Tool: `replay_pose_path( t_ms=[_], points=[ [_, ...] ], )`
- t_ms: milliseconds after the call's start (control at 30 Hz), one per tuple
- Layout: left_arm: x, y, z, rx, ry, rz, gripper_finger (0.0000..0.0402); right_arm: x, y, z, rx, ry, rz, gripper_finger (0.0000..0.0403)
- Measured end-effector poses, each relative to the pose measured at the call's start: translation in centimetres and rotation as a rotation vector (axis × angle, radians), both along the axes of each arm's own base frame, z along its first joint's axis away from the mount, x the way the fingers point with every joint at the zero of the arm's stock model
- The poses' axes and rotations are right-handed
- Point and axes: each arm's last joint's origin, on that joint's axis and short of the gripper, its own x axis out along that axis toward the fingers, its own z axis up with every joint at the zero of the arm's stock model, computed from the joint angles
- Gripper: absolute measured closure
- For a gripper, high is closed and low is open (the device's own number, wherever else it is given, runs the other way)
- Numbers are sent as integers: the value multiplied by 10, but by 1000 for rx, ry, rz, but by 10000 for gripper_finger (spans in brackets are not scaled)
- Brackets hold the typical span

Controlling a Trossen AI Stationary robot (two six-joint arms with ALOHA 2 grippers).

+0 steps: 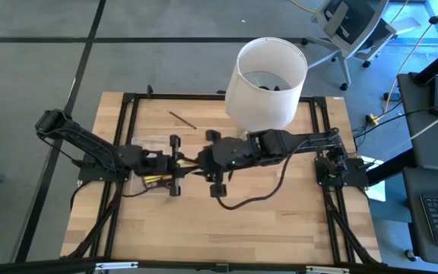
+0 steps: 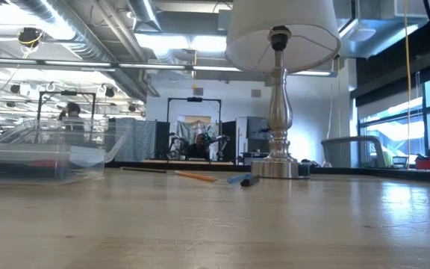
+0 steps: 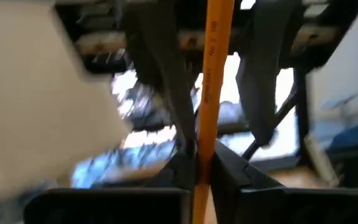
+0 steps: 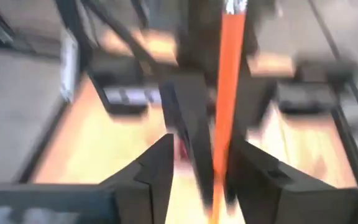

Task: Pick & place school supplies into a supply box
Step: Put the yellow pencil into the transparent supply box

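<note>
An orange pencil (image 3: 213, 74) is up in the air between my two grippers, over the middle of the table. My left gripper (image 3: 197, 165) is shut on it, just right of the clear supply box (image 1: 144, 156). The box stands on the table with a few supplies in it. My right gripper (image 4: 207, 158) faces the left one from the right, open, with a finger on each side of the pencil (image 4: 229, 68). More pencils (image 2: 196, 176) and a blue pen (image 2: 245, 179) lie on the table. My left gripper pinches the orange pencil's shaft (image 3: 199, 149) between its two fingers. It comes at it about level from the table's left. The pencil runs on past the fingers and is lifted clear of the table.
A lamp with a big white shade (image 1: 268, 72) stands at the table's far side, close behind my right arm. A dark pencil (image 1: 182, 119) lies on the wood left of it. Bare wood stretches along the near half of the table.
</note>
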Motion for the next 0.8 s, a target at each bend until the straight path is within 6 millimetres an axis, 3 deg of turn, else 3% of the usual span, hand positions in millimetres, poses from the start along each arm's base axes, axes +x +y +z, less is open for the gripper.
replay_pose_path(
  t_ms=[333, 600, 800],
  points=[
    [-26, 11, -47, -308, 548, 117, 387, -33, -8, -23, 4, 385, -136, 236],
    [-59, 15, -84, -711, 1067, 192, 387, -29, -8, -45, -13, 464, -150, 236],
    [-79, 20, -95, -799, 1300, 334, 387, -24, -6, -75, -63, 541, -119, 236]
  ],
)
